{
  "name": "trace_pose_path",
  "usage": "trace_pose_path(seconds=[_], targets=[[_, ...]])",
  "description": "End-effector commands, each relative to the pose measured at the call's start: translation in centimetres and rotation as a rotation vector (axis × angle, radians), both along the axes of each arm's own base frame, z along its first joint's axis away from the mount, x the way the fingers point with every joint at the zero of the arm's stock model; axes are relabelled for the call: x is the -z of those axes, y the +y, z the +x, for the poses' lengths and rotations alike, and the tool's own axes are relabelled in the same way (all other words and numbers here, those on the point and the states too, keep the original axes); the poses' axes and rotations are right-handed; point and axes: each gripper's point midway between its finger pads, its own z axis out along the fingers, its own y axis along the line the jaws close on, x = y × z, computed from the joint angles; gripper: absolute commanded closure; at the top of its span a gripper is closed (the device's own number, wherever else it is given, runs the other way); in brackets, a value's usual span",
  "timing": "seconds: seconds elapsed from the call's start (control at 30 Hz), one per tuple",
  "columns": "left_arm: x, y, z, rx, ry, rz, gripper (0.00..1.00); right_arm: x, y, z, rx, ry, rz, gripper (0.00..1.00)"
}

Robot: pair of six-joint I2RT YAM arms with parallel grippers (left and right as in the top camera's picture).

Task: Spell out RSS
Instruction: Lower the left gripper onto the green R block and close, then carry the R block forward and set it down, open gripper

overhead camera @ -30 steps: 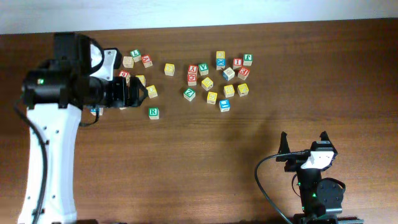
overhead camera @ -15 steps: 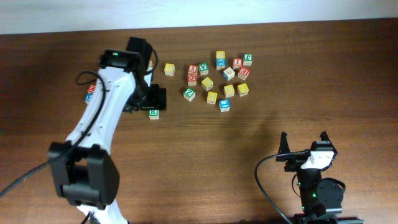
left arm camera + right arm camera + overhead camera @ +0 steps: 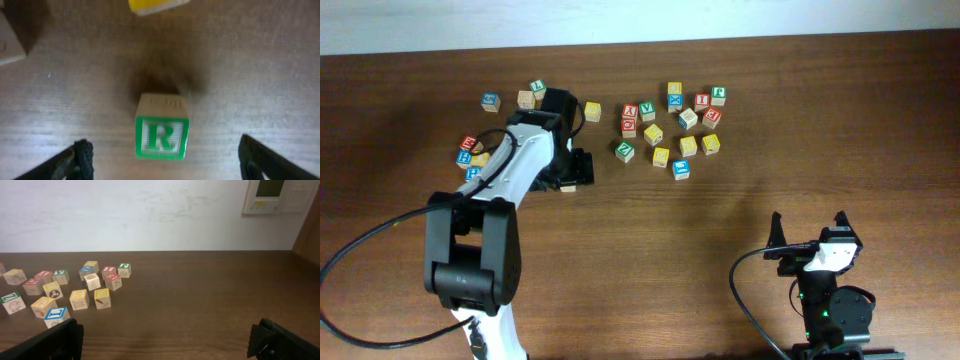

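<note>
A green-edged block with the letter R [image 3: 161,136] lies on the wooden table, between the wide-open fingers of my left gripper [image 3: 165,162] and untouched by them. In the overhead view my left gripper [image 3: 572,170] hovers over this block, and only an edge of the R block [image 3: 567,187] shows. My right gripper [image 3: 808,222] is open and empty at the front right, and it also shows in the right wrist view [image 3: 167,340]. Other letter blocks [image 3: 670,125] lie scattered at the back; I cannot read an S on any.
A second group of blocks [image 3: 475,155] lies at the left, with more blocks [image 3: 528,98] behind the left arm. A yellow block [image 3: 155,5] sits just beyond the R block. The right wrist view shows the middle cluster of blocks [image 3: 75,287] before a white wall.
My left arm has swung from the left side of the table toward the middle and now hangs over the R block. The left group of blocks is uncovered. The right arm has not moved.
</note>
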Motion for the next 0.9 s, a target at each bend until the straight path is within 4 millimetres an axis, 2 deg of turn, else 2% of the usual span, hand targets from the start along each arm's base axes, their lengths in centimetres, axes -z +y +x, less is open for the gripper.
trace_pose_path(seconds=[0.0,0.1,0.2,0.3,0.33,0.37,0.4,0.53,0.67,0.7,0.87], targets=[[1.4,0.7,0.1,-0.018,-0.012,0.032,0.21,0.3,-0.2,0.0,0.009,0.005,-0.007,0.02],[2.0,1.6,0.1,-0.022,-0.011,0.08,0.21,0.3,-0.2,0.0,0.009,0.005,-0.007,0.02],[2.8,1.7,-0.1,-0.022,0.009,0.09,0.27,0.3,-0.2,0.0,0.009,0.005,-0.007,0.02],[4.1,1.8,-0.5,-0.02,0.043,0.096,0.28,0.3,-0.2,0.0,0.009,0.005,-0.007,0.02],[4.4,1.7,-0.6,-0.019,0.052,0.095,0.3,0.3,-0.2,0.0,0.009,0.005,-0.007,0.01],[4.8,1.6,-0.8,-0.018,0.063,0.087,0.38,0.3,-0.2,0.0,0.009,0.005,-0.007,0.02],[4.9,1.4,-0.9,-0.017,0.068,0.076,0.46,0.3,-0.2,0.0,0.009,0.005,-0.007,0.02],[4.8,1.1,-0.8,-0.016,0.066,0.059,0.46,0.3,-0.2,0.0,0.009,0.005,-0.007,0.02],[4.8,0.9,-0.8,-0.016,0.068,0.051,0.56,0.3,-0.2,0.0,0.009,0.005,-0.007,0.02],[4.8,0.8,-0.8,-0.015,0.069,0.044,0.62,0.3,-0.2,0.0,0.009,0.005,-0.007,0.02],[4.8,0.5,-0.8,-0.01,0.069,0.037,0.65,0.3,-0.2,0.0,0.009,0.005,-0.007,0.02]])
